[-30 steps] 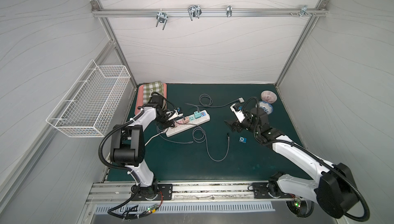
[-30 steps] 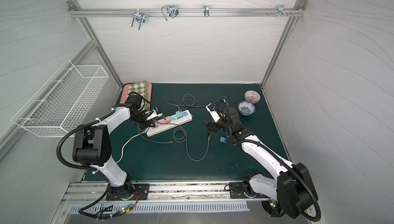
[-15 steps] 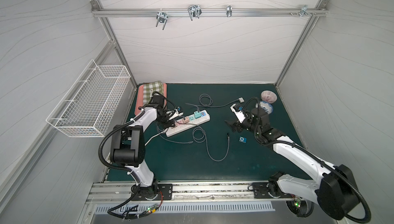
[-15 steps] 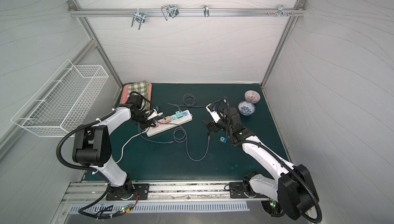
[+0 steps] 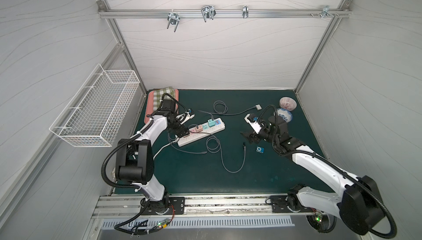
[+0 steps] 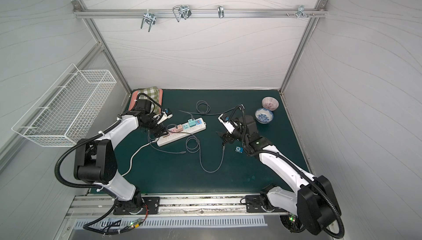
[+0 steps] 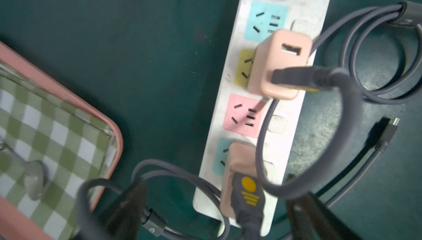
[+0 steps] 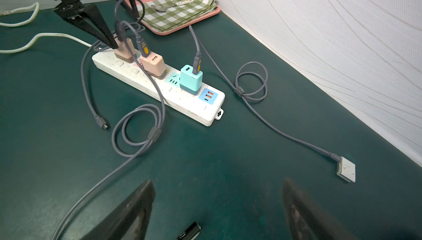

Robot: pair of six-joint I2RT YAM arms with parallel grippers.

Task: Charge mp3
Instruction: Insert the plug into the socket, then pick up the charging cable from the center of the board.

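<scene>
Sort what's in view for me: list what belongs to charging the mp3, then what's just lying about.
For the job:
blue mp3 player
loose grey cable plug beside it
middle pink charger
power strip

Lying about:
pink bowl
blue bowl
tray with checked cloth and spoon
wire basket

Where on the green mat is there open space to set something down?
The widest bare patch is the front of the mat, between the long cable and the front rail. A narrower strip runs along the back wall behind the coiled cable. Around the power strip it is crowded with cords.
</scene>
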